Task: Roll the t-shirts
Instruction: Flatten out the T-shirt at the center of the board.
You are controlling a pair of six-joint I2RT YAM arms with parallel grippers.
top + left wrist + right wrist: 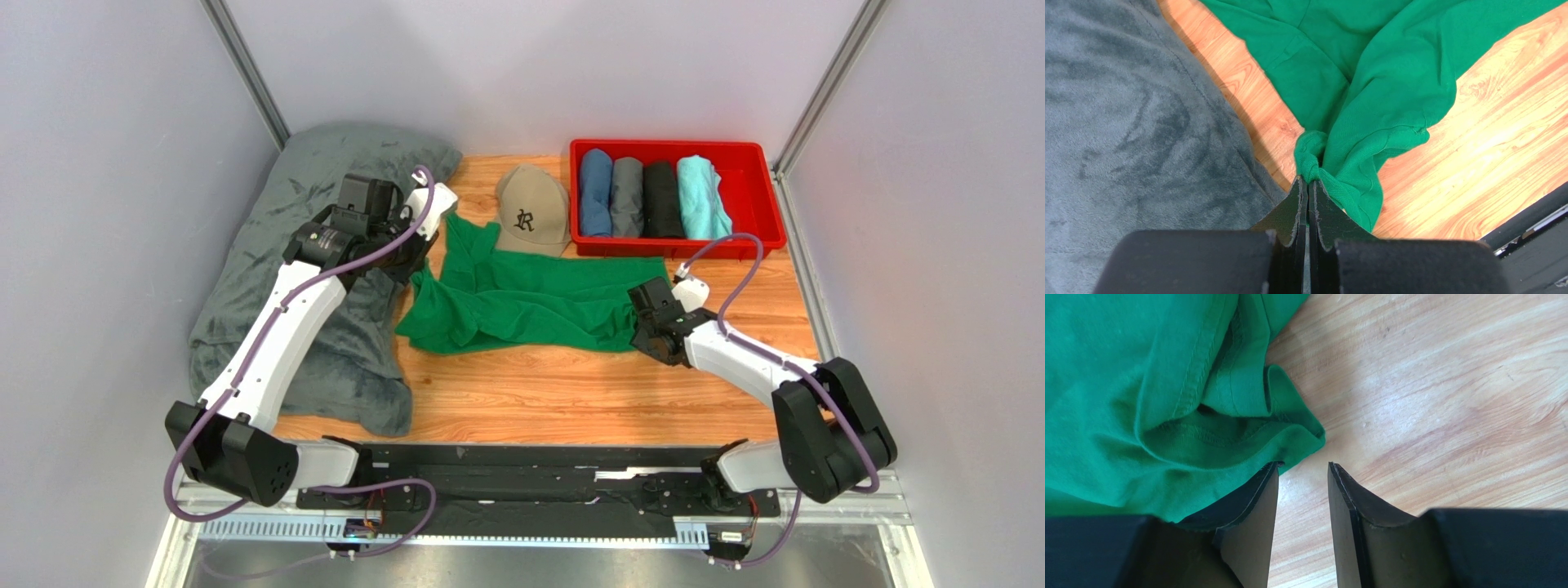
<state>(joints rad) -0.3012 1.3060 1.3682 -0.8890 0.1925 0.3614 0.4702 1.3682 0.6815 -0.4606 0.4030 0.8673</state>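
Your one green t-shirt [515,300] lies rumpled and unrolled; four rolled shirts [627,196] fill the red tray [751,202]. Your left gripper [1309,184] pinches its bunched edge; your right gripper [1303,471] stands parted, empty.

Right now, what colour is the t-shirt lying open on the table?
The t-shirt is bright green all over, with no pattern. It shows best in the top view.

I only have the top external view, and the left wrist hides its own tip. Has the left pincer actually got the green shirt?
Observer: Yes, the left pincer is shut on a bunched corner of the green t-shirt, beside the grey blanket.
Operator: And the right one?
Observer: The right pincer is open, with only bare table in the gap.
Operator: How close is the fabric?
Observer: The shirt's hemmed corner lies against the outer side of one finger.
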